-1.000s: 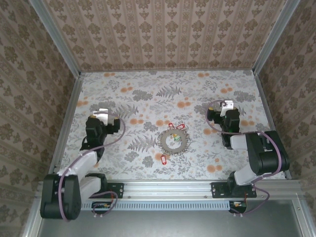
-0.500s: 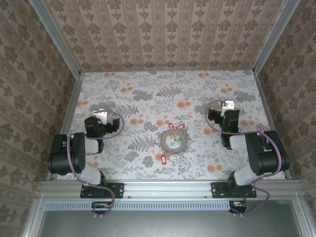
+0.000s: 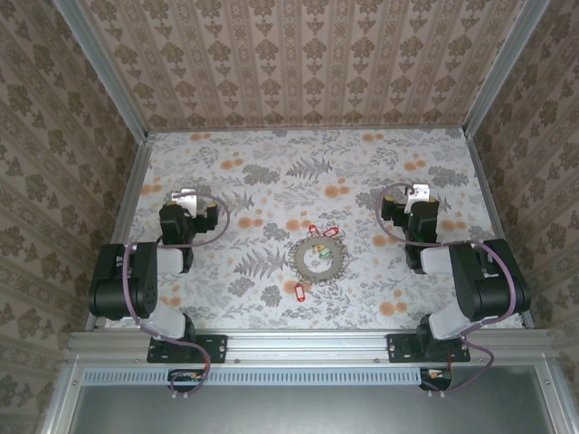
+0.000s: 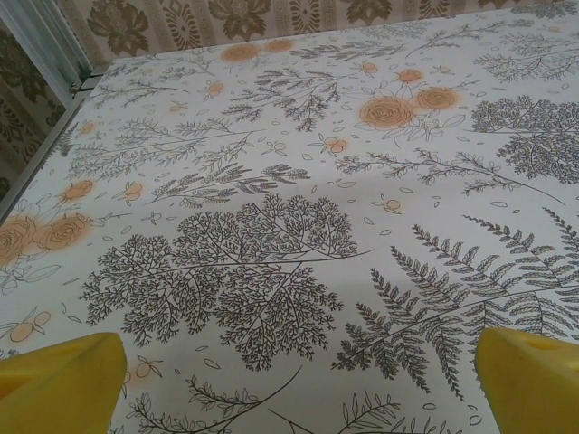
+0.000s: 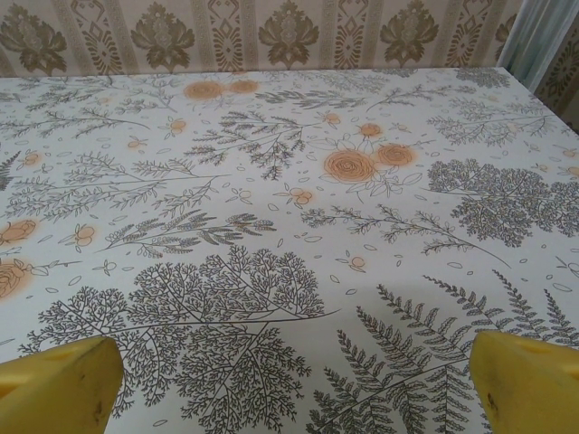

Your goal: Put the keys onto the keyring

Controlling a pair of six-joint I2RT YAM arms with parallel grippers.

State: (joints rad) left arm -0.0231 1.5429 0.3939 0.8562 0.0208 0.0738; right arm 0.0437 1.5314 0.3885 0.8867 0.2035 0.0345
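The keyring (image 3: 316, 259), a grey saw-toothed circle of metal keys, lies flat at the middle of the floral table. Two red-tagged keys rest at its far edge and another red-tagged key (image 3: 299, 291) at its near edge. A small pale bit sits inside the ring. My left gripper (image 3: 185, 197) hovers well left of the ring, open. My right gripper (image 3: 417, 193) hovers to the ring's right, open. In the left wrist view the yellow fingertips (image 4: 54, 380) stand wide apart over bare tablecloth, as do the yellow fingertips (image 5: 529, 380) in the right wrist view.
Patterned walls (image 3: 308, 63) close the table (image 3: 271, 172) at the back and on both sides, with metal rails (image 3: 122, 226) along the edges. Both arm bases stand on the near rail (image 3: 308, 344).
The left arm has folded back, its elbow now raised by the left rail, and its gripper has shifted slightly toward the back. The right arm, ring and keys have not moved.
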